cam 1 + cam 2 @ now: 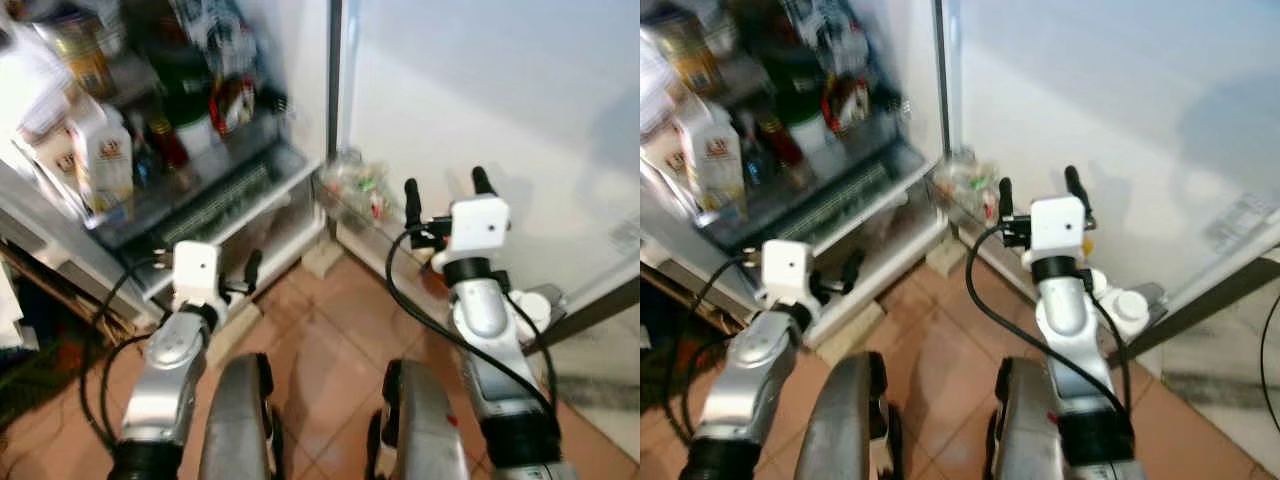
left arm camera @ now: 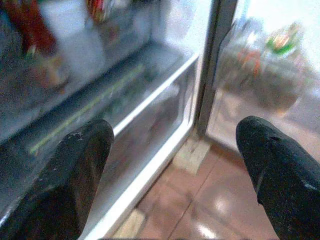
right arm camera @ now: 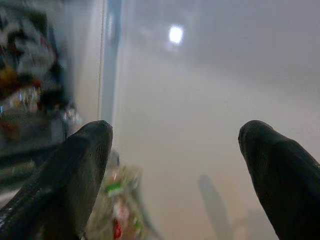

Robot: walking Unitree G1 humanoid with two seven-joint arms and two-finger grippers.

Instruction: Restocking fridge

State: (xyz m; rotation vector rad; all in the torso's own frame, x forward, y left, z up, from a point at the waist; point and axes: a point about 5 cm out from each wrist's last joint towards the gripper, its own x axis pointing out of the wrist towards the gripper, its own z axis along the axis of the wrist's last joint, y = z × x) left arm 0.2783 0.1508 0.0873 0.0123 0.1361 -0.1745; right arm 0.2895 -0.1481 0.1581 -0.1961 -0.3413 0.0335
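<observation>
Fridge (image 1: 215,190) stands open — left gripper (image 2: 172,150) and right gripper (image 3: 175,150) both spread wide, empty.

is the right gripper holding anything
No, the right gripper has its two black fingers spread wide with only the white fridge door showing between them.
</observation>
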